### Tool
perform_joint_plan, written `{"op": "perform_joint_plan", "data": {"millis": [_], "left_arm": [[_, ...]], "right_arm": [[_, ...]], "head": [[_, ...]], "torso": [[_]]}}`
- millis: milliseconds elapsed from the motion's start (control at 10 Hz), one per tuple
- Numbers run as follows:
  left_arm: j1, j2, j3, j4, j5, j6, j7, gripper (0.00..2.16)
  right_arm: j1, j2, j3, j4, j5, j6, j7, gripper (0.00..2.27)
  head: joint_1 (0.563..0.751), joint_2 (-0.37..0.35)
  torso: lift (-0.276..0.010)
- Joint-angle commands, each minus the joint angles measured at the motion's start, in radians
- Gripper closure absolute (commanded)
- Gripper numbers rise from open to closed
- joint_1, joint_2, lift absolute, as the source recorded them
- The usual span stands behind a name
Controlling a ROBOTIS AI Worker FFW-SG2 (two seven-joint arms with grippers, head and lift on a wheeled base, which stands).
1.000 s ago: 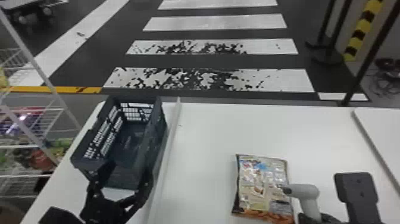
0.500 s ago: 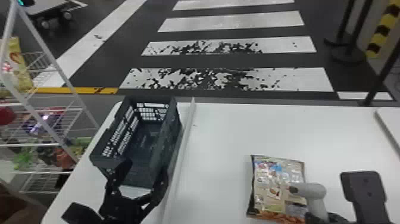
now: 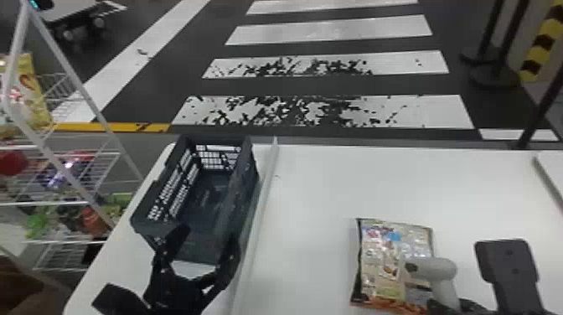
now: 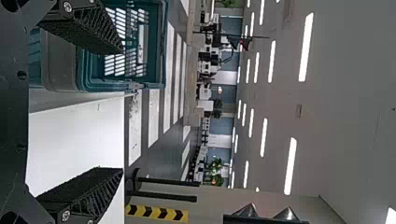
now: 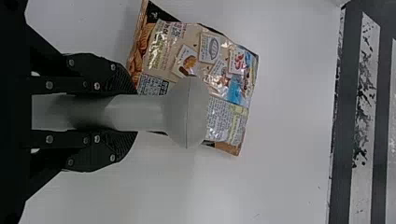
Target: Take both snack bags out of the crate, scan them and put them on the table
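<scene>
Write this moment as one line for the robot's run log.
Right gripper: holding grey scanner | Scanner: over snack bag's near part | Snack bag: lying on table | Left gripper: open, by crate's near end

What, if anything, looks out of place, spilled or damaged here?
Only the floor stripes beyond the table look off: the nearest two are mottled with dark patches, as if the paint had worn away. The snack bag lies flat with no visible tear or spill, and the scanner is held in the right pincer.

Looks like a mock shop in a big hall: wire rack (image 3: 42, 203) of packaged goods (image 3: 35, 92) left of the white table (image 3: 314, 188), painted crosswalk (image 3: 435, 111) beyond it, ceiling strip lights (image 4: 306, 46).
</scene>
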Motion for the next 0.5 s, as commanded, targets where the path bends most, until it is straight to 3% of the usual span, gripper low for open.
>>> {"op": "perform_joint_plan", "data": {"millis": [0, 400], "left_arm": [[-0.001, 0.0, 0.0, -0.001, 0.0, 0.0, -0.001, 0.1], [-0.001, 0.0, -0.002, 0.001, 0.0, 0.0, -0.001, 0.1]], "right_arm": [[-0.001, 0.001, -0.008, 0.001, 0.004, 0.0, -0.001, 2.25], [-0.001, 0.001, -0.135, 0.016, -0.001, -0.08, -0.001, 2.25]], "head": [[0.695, 0.203], [0.695, 0.152]], "torso": [[-0.092], [-0.092]]}}
